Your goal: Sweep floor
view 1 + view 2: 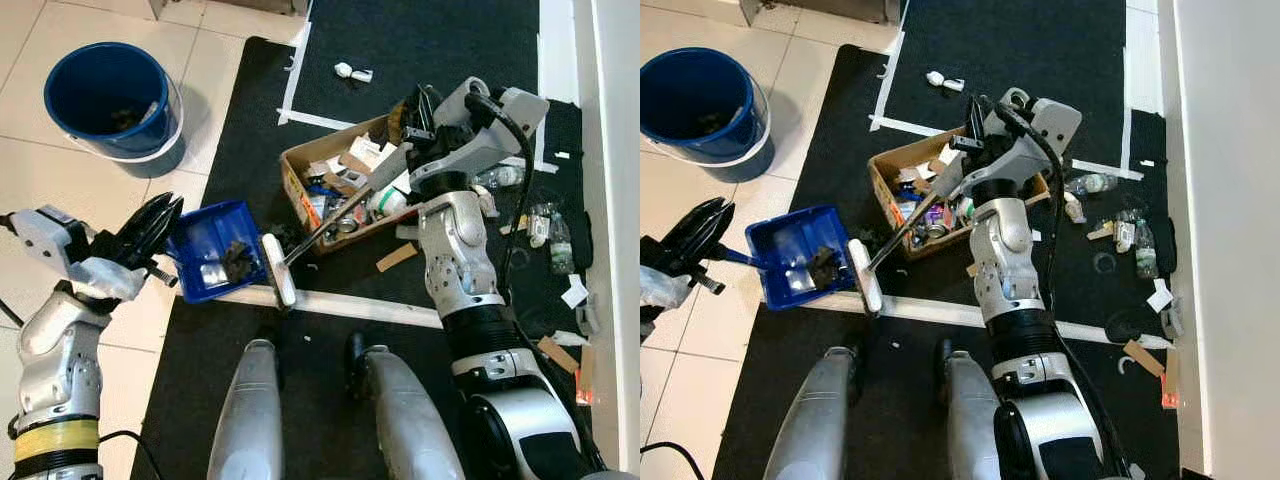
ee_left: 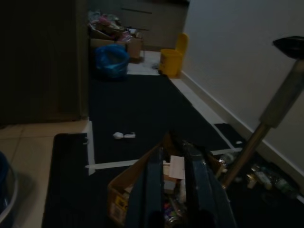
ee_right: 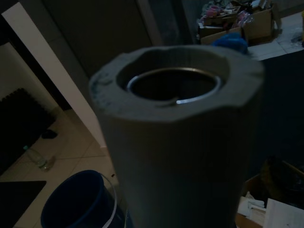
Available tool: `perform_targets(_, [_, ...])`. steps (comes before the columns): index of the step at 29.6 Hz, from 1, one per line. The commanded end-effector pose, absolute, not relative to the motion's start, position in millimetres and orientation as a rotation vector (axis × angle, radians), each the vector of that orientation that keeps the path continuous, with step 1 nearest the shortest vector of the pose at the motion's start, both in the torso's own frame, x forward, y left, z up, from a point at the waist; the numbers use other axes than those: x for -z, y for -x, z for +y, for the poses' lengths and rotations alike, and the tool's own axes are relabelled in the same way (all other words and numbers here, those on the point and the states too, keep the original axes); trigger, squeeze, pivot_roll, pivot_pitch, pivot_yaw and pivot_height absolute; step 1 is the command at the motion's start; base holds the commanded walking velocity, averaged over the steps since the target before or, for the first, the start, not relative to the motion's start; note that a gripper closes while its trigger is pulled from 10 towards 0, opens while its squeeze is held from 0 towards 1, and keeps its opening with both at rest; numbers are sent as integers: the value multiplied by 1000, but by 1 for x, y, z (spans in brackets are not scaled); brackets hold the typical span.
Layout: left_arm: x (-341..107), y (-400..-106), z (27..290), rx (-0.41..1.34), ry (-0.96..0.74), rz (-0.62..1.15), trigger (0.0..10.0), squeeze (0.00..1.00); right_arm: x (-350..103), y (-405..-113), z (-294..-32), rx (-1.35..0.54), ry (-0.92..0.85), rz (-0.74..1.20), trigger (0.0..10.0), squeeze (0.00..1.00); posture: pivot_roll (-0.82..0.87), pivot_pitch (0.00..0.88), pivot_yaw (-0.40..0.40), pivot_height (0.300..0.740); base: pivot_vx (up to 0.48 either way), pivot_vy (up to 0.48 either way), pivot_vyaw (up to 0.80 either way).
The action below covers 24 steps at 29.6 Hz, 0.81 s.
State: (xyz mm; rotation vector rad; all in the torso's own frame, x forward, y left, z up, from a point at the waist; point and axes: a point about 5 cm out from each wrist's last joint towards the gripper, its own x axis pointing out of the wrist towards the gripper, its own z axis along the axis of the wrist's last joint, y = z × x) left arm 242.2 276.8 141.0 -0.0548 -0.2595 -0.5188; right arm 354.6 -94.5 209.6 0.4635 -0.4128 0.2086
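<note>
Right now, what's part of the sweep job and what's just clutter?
In use:
right hand gripping the broom
left hand holding the blue dustpan
dark debris in the pan

Lying about:
blue bucket
cardboard box of junk
plastic bottles
white scrap

Blue bucket (image 1: 105,95) on tile floor (image 1: 40,170), dark bits inside. Cardboard box (image 1: 296,170) full of mixed trash on black mat (image 1: 430,45). White tape lines (image 1: 297,75) across mat. Plastic bottles (image 1: 553,235) and paper scraps (image 1: 574,292) near white wall (image 1: 1230,200). Yellow bin (image 2: 173,61) far off.
</note>
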Motion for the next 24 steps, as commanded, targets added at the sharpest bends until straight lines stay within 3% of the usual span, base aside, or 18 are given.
perform_targets(1, [-89, -230, 265, 512, 308, -95, 10000, 0, -209, -354, -100, -194, -460, -418, 10000, 0, 143, 370, -175, 740, 0, 0, 0])
perform_targets(9, [-85, -217, 280, 473, 428, -136, 10000, 0, -194, -354, -94, -232, -413, -344, 10000, 0, 146, 318, -196, 740, 0, 0, 0])
perform_targets(20, [-113, -160, 351, 395, 464, -212, 10000, 0, -187, -367, -108, -210, -386, -303, 10000, 0, 200, 244, -201, 740, 0, 0, 0])
perform_targets(24, [-112, -152, 347, 427, 494, -202, 10000, 0, -186, -371, -112, -203, -372, -295, 10000, 0, 218, 225, -199, 740, 0, 0, 0])
